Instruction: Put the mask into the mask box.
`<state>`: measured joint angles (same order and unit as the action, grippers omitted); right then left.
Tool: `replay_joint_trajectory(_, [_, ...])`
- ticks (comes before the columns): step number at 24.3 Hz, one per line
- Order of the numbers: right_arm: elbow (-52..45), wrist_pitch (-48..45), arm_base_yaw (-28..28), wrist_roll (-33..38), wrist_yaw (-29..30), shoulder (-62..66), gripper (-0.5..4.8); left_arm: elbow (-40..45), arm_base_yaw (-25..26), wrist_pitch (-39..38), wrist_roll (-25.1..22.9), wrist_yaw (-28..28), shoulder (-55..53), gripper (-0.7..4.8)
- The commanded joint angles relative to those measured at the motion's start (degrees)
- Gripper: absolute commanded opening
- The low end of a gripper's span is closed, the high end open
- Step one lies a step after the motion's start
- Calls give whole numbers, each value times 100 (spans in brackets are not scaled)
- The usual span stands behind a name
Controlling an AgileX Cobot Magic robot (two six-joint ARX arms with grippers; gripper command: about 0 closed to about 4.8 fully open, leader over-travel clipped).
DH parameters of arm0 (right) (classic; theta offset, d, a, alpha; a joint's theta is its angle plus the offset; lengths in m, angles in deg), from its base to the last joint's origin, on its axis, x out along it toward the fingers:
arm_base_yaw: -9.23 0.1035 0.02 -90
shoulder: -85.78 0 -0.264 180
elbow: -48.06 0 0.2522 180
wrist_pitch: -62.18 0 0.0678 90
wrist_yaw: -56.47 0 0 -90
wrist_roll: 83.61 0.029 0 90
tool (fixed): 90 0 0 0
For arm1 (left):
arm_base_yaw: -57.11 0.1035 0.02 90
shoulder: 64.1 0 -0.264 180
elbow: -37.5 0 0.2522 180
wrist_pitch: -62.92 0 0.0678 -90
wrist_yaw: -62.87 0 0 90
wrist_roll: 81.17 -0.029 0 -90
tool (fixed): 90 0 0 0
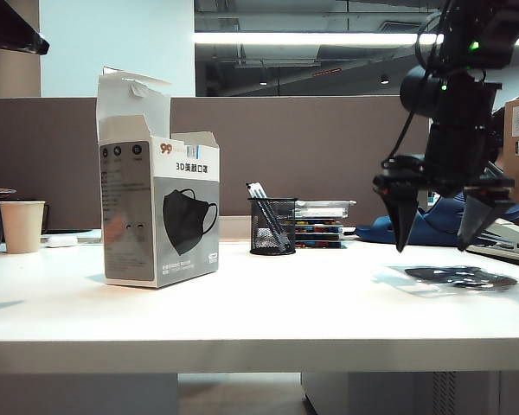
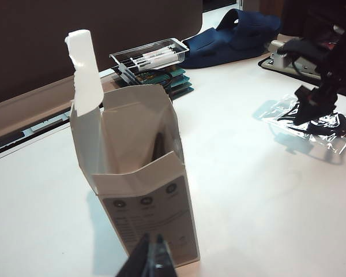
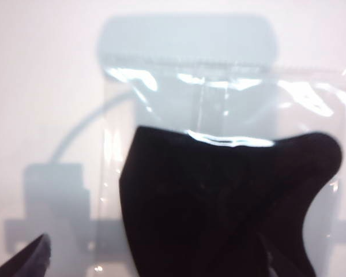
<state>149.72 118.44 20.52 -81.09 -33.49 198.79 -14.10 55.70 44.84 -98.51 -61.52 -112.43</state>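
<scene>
currently pre-grasp: right claw (image 1: 439,246) spread wide above the mask (image 1: 460,277), needs lowering; left claw (image 2: 151,261) shut beside the mask box (image 1: 159,212).

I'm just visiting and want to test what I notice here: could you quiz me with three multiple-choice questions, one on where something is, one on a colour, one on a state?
1. Where does the mask lie?
A. inside the box
B. flat on the table below the right hand
C. in the pen cup

2. What colour is the mask inside its clear wrapper?
A. black
B. white
C. blue

3. How are the box's top flaps?
A. taped shut
C. torn off
B. open, standing up

Answers: 1 B, the mask rests on the table under the open right hand. 2 A, the right wrist view shows it black. 3 B, the box is open at the top, seen from above the shut left hand.
</scene>
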Motion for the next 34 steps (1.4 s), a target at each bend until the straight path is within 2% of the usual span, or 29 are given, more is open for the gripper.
replay_joint_trajectory(1, [39, -81, -9, 2, -162, -66, 455, -24, 11, 13, -26, -11, 11, -6])
replay_joint_trajectory(4, [33, -107, -28, 0, -236, -4, 455, -24, 11, 13, -26, -11, 11, -6])
replay_joint_trajectory(7, [28, -278, -55, -323, -815, 31, 455, -24, 11, 15, -26, -11, 11, -6])
replay_joint_trajectory(13, [24, -411, -282, -315, -717, 46, 464, -24, 11, 15, -26, -11, 11, -6])
replay_joint_trajectory(17, [13, -284, -476, -258, -157, 175, 464, -24, 11, 13, -26, -11, 11, -6])
replay_joint_trajectory(20, [13, -223, -485, -251, 13, 284, 477, -24, 11, 13, -26, -9, 11, -6])
replay_joint_trajectory(25, [13, -203, -411, -205, -33, 439, 478, -24, 11, 13, -26, -11, 11, -6])
replay_joint_trajectory(34, [9, 11, -402, -188, -498, 874, 468, -24, 11, 33, -26, -9, 11, -6])
